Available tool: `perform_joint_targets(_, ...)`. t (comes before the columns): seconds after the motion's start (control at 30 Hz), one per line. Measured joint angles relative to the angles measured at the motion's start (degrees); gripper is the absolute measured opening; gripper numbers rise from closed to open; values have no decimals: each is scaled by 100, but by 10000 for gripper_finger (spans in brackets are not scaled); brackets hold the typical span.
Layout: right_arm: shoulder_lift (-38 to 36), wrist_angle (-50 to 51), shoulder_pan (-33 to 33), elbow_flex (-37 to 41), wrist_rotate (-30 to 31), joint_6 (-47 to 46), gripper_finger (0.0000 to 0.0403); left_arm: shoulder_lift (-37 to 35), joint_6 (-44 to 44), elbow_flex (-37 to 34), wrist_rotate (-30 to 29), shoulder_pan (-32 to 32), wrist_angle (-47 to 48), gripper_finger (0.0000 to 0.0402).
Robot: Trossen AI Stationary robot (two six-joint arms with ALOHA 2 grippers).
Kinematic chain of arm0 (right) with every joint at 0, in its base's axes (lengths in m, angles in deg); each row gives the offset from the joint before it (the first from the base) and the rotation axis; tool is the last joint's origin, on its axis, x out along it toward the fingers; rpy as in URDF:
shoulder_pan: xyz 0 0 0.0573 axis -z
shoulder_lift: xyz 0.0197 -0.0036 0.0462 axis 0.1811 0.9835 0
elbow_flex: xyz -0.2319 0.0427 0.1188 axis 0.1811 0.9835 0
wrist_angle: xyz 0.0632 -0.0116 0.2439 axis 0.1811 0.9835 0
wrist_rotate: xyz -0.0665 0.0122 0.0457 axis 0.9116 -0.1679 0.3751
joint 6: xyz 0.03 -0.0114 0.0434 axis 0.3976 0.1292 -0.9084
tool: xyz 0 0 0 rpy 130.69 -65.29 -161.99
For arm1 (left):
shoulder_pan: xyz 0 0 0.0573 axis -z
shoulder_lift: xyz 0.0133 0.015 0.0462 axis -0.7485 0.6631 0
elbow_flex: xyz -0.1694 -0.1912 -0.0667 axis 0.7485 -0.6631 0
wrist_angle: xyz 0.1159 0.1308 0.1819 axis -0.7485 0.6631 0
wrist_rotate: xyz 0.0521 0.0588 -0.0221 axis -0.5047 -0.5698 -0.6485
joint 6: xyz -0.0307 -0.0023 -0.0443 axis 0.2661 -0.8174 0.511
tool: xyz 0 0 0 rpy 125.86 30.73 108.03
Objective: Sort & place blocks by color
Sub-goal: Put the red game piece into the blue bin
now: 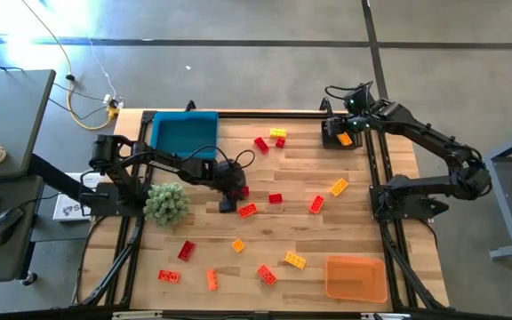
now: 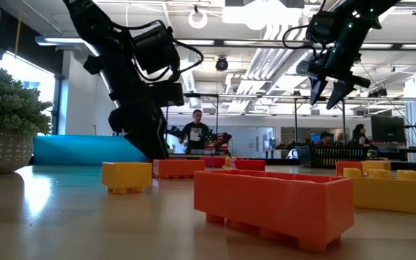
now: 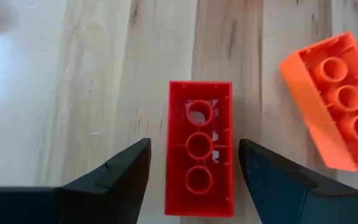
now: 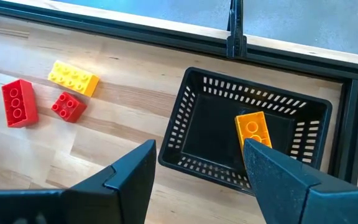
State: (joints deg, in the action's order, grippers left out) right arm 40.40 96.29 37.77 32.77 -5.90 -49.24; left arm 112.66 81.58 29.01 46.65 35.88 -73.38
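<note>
Left gripper (image 3: 191,180) open astride upturned red block (image 3: 199,155), long axis parallel to fingers (image 3: 114,177); right gripper (image 4: 197,180) open above black basket (image 4: 185,134).

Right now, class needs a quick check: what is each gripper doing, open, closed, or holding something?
Left gripper: open, fingers either side of a red block, not gripping it.
Right gripper: open, holding nothing, above the black basket.
</note>
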Motion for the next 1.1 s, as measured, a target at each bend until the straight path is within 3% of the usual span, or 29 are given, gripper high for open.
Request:
perform_joint_targets(0.4,0,-16,0,0,-1,53,229,-5,4,0,-43,-92,-1,103)
perform_joint_targets(0.77,-11,-576,0,0,-712,329,229,-481,830,141,-188,-222,394,103)
perform_joint_targets(1.1,-13,-1811,-260,0,-2010,767,229,-1569,865,503,-1373,-808,1608,103)
